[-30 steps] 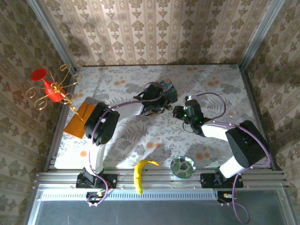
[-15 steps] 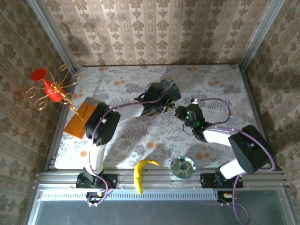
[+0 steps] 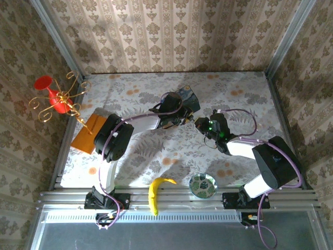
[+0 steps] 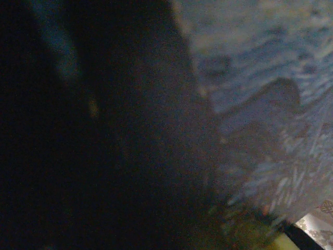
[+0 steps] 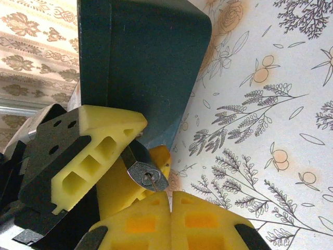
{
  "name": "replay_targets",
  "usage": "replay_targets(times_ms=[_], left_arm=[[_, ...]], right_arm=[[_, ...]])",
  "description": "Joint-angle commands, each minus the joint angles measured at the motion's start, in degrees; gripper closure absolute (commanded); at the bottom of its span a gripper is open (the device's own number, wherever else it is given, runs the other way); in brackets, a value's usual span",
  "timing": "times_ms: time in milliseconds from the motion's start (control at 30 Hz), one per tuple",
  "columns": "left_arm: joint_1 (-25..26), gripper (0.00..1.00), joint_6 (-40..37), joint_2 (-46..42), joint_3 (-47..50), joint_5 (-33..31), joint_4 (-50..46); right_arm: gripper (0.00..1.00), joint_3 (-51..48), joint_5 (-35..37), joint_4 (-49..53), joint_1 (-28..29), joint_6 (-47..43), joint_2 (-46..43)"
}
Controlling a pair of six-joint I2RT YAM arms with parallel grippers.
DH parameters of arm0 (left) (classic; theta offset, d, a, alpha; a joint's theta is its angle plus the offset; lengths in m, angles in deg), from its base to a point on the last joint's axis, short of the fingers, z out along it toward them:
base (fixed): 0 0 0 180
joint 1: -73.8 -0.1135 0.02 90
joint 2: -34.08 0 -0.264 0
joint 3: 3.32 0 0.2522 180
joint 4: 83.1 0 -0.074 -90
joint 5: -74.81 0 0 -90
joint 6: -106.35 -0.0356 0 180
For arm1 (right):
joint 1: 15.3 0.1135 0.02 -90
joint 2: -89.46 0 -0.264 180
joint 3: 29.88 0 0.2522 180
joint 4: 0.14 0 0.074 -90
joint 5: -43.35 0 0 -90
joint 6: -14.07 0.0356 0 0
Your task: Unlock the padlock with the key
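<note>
The padlock (image 5: 147, 174), small and dark with a silvery keyhole face, sits between the yellow fingers (image 5: 104, 140) of my left gripper (image 3: 180, 117), which is shut on it. My right gripper (image 5: 170, 197) is shut on the key (image 5: 152, 183); its thin blade reaches from the closed pads into the keyhole. In the top view the right gripper (image 3: 200, 124) meets the left one near the table's middle. The blue painted box (image 5: 140, 62) stands right behind the padlock. The left wrist view is dark and blurred, with the box's blue surface (image 4: 270, 78) close up.
A banana (image 3: 158, 191) and a small patterned bowl (image 3: 202, 185) lie near the front edge. An orange block (image 3: 87, 133), a red vase (image 3: 49, 92) and a gold wire stand (image 3: 65, 101) sit at the left. The blue box (image 3: 188, 99) is just behind both grippers.
The right wrist has swung slightly right and to the front, its gripper still at the padlock. The left gripper and the box have edged a little right.
</note>
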Motion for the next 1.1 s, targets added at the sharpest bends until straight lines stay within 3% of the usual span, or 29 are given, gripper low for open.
replay_targets(times_ms=[0,233,400,800,1067], left_arm=[[4.37,1.0,2.38,-2.63,0.97,14.25,-2.59],[5.09,1.0,3.12,-1.7,-0.86,14.75,-2.07],[5.57,1.0,2.7,-1.78,-1.67,15.57,-2.58],[5.76,1.0,1.02,-2.75,-0.54,17.43,-4.08],[5.91,1.0,0.06,-3.8,-0.45,18.0,-4.3]], right_arm=[[1.0,1.48,-2.06,1.11,-1.05,-1.64,-2.09],[1.0,3.18,0.34,-2.22,2.95,-4.06,1.5],[1.0,5.94,5.2,-3.06,6.37,-12.05,3.76],[1.0,7.19,2.22,-1.17,-0.12,-13.81,1.18],[1.0,7.83,-5.77,-4.33,-3.28,-6.64,5.53]])
